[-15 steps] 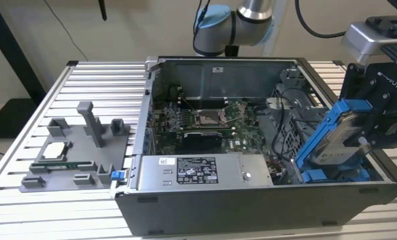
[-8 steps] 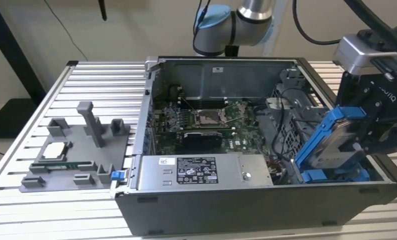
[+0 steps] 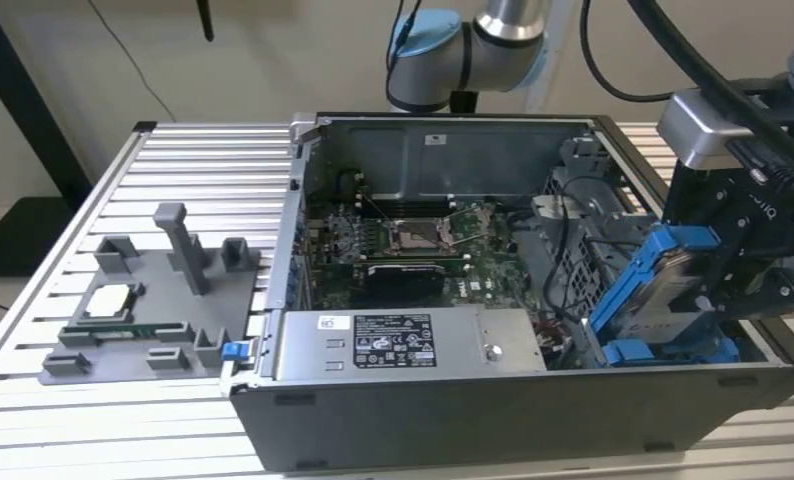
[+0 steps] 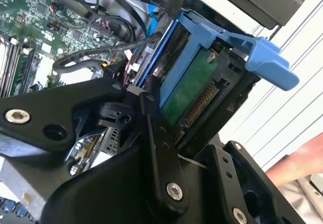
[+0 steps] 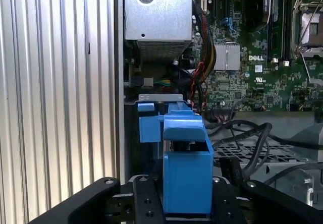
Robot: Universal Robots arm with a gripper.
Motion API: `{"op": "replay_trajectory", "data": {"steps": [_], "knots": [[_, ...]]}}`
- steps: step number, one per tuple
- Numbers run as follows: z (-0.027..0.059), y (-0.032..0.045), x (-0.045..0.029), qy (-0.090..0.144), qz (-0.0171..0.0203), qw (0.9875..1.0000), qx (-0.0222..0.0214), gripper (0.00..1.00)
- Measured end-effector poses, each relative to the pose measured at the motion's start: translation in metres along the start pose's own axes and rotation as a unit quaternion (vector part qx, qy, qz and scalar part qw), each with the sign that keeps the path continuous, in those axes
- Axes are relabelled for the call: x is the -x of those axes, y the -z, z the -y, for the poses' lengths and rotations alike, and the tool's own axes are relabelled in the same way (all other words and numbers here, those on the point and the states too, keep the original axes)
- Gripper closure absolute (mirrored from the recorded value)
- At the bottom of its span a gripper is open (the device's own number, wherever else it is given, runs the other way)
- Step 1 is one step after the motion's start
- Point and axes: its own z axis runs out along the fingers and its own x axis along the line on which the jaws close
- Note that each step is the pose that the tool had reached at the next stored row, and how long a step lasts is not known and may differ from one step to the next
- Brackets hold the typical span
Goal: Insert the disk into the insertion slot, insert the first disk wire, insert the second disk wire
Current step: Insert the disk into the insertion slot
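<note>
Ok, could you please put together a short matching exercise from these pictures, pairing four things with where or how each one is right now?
Things:
1. the disk
2. the power-supply box
3. the motherboard
4. the grey parts fixture

Places or states:
a. green, lying flat inside the computer case
b. outside the case, on the slatted table, at the exterior view's left
c. in a blue frame, gripped by the gripper, at the exterior view's right
d. grey with a black-and-white sticker, along the case's near wall

Pairs: 1-c, 2-d, 3-a, 4-b.
</note>
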Motion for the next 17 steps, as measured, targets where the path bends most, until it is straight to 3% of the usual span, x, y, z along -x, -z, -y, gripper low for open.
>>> {"op": "replay_trajectory", "data": {"steps": [3, 4, 11, 17], "knots": [[0.0000, -0.0002, 0.0000, 0.000, 0.0001, 1.0000, 0.0001, 1.00], [0.0000, -0.0001, 0.0000, 0.000, -0.0001, 1.0000, 0.0001, 0.00], [0.0000, 0.0005, 0.0000, 0.000, 0.0001, 1.0000, 0.0000, 0.00], [-0.0003, 0.0246, 0.0018, 0.000, -0.0001, 1.0000, 0.0000, 0.00]]}}
